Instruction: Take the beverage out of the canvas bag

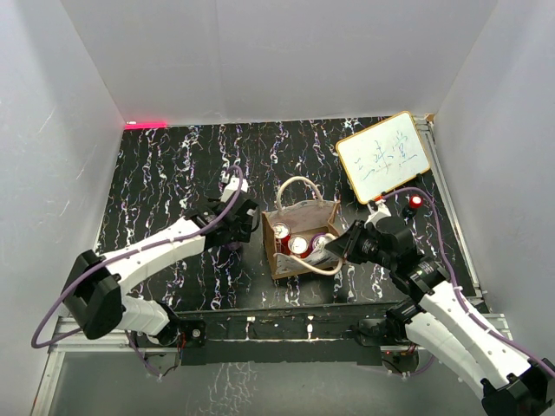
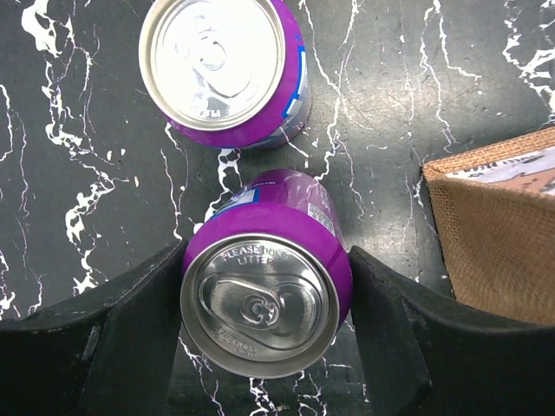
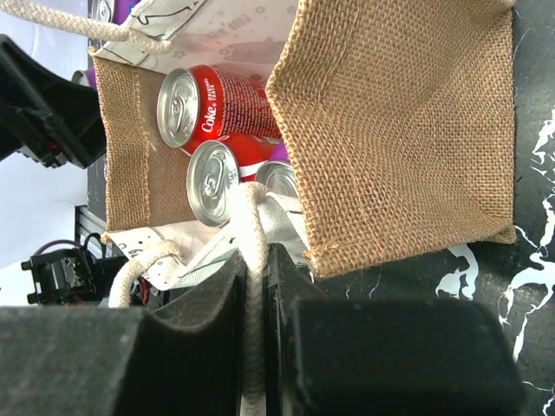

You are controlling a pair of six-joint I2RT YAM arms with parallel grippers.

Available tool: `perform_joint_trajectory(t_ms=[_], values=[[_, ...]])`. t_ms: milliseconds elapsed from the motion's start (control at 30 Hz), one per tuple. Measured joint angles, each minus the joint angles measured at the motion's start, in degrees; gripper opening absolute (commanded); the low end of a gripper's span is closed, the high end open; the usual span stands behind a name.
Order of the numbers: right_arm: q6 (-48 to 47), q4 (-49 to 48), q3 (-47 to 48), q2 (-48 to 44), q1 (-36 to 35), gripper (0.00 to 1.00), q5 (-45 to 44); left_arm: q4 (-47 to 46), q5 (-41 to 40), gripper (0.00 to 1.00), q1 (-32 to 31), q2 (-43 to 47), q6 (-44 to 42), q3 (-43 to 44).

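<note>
The tan canvas bag stands mid-table with its mouth open. Red Coke cans sit inside it; the right wrist view shows two of them and a third can top beside them. My right gripper is shut on the bag's near cream rope handle, at the bag's right front corner. My left gripper is just left of the bag, shut on an upright purple can. A second purple can stands on the table beyond it. The bag's corner lies to the right.
A white board with a yellow frame leans at the back right. White walls enclose the black marbled table on three sides. A red light glows at the table's back left corner.
</note>
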State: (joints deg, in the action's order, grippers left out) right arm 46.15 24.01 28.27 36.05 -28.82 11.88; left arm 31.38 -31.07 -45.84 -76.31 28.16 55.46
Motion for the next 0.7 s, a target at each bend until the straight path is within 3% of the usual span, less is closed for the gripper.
perform_joint_trajectory(t_ms=[400, 500, 700], values=[[0.0, 1.5, -0.1, -1.2, 0.0, 0.09, -0.4, -3.7, -0.4, 0.0, 0.7, -2.1, 0.1, -1.4], [0.2, 1.4, -1.2, -1.3, 0.0, 0.1, -0.1, -4.5, -0.4, 0.09, 0.9, -2.3, 0.0, -1.6], [0.8, 2.6, -3.3, -1.1, 0.0, 0.13, 1.5, -5.3, -0.4, 0.15, 1.0, -4.1, -0.1, -2.1]])
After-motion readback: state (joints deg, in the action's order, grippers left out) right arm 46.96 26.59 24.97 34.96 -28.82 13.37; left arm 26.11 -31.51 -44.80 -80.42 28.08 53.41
